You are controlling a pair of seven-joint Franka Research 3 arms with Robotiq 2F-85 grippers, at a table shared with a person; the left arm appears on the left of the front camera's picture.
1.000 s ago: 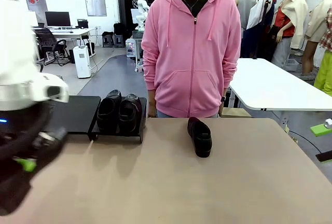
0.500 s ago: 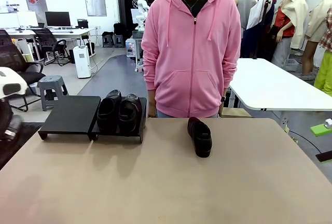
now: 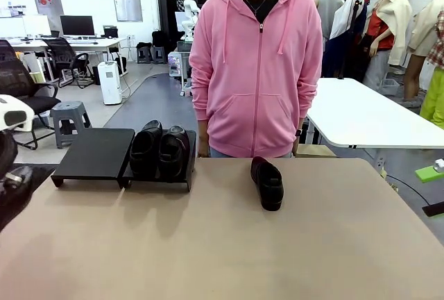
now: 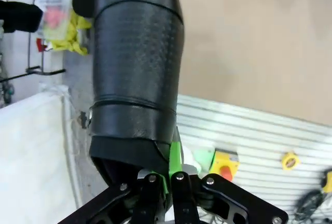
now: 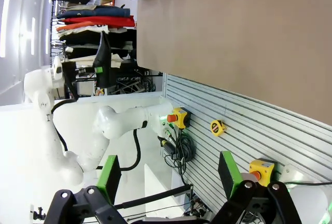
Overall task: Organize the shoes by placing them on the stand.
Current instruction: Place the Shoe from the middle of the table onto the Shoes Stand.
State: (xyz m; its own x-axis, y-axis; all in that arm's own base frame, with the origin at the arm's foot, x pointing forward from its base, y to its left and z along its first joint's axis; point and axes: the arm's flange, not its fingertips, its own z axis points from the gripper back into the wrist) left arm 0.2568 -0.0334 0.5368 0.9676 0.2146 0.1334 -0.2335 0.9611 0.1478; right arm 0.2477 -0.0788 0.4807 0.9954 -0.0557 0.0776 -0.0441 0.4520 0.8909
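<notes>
The left pincer (image 4: 168, 175), clenched on just the end of a black loafer (image 4: 137, 68) beside the desk's (image 3: 277, 258) left edge, could let it twist loose before reaching the stand's (image 3: 94, 151) bare platform at the far-left corner, while the right pincer (image 5: 168, 177) hung released.

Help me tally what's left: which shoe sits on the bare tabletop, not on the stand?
The lone shoe before the person; two shoes rest on the stand's right platform, a fourth shoe is in the left gripper.
</notes>
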